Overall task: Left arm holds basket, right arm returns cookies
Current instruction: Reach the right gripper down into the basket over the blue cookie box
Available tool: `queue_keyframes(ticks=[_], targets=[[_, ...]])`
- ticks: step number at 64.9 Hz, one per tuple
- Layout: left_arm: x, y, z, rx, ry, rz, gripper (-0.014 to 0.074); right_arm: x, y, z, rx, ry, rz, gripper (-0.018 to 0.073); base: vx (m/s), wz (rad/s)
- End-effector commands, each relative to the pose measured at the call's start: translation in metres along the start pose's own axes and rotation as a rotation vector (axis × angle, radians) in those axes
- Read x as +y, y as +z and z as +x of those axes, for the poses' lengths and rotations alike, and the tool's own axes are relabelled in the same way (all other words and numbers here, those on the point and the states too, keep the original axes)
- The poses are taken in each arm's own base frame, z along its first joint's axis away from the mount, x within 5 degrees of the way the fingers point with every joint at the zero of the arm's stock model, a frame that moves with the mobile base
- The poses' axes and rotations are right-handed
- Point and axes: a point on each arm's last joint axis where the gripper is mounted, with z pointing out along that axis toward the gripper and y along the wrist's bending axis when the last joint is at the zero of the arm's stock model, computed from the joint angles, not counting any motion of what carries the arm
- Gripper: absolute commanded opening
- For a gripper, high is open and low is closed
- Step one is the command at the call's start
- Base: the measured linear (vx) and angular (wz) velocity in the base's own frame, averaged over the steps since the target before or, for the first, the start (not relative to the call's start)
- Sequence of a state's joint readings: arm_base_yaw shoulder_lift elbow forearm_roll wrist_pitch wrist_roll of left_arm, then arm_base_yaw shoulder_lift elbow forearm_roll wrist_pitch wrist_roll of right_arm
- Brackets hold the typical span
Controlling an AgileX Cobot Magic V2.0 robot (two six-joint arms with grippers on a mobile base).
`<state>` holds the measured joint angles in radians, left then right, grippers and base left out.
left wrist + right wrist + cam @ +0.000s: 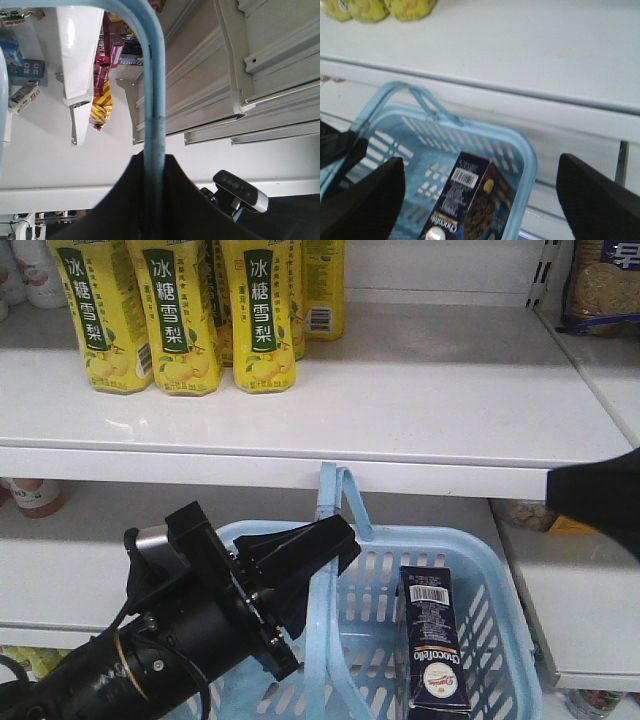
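1. Cookies stand on end inside the basket, barcode end up. They are in the part to the right of the raised handle.
2. From the right wrist, the box shows dark navy with white lettering, close to the basket's near right rim.
3. Left tool is clamped narrow on the handle. In the left wrist view the blue bar runs straight down between the dark fingers.
4. Right tool is spread wide and grips nothing. Its two black fingers sit at either side of the frame, well apart from the box, which lies below and between them.
5. In the front view a dark blur enters from the right edge, above the basket's right rim; whether it is the right arm or its tool cannot be told.
6. The basket hangs in front of the white shelf, its handle top crossing the shelf's front edge.
7. Yellow bottles stand in a row on the left of that shelf.
8. A biscuit pack sits at the upper right, on the next shelf over.
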<state>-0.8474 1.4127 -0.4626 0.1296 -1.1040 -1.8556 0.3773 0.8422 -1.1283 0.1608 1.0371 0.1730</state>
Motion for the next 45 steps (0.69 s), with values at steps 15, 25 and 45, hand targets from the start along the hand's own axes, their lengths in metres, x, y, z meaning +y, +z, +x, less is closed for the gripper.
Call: queue_keyframes(ticks=[15, 25, 45], targets=[[-0.041, -0.002, -0.001, -0.008, -0.011, 0.344, -0.0003, 0.018, 0.033, -0.001, 0.191, -0.049, -0.065, 0.0580, 0.00, 0.00], [-0.041, -0.002, -0.001, -0.008, -0.011, 0.344, -0.0003, 0.027, 0.052, -0.005, 0.258, -0.078, -0.081, 0.0580, 0.00, 0.00], [-0.041, -0.002, -0.001, -0.008, -0.011, 0.344, -0.0003, 0.030, 0.077, -0.017, 0.374, 0.147, 0.045, 0.0580, 0.00, 0.00]])
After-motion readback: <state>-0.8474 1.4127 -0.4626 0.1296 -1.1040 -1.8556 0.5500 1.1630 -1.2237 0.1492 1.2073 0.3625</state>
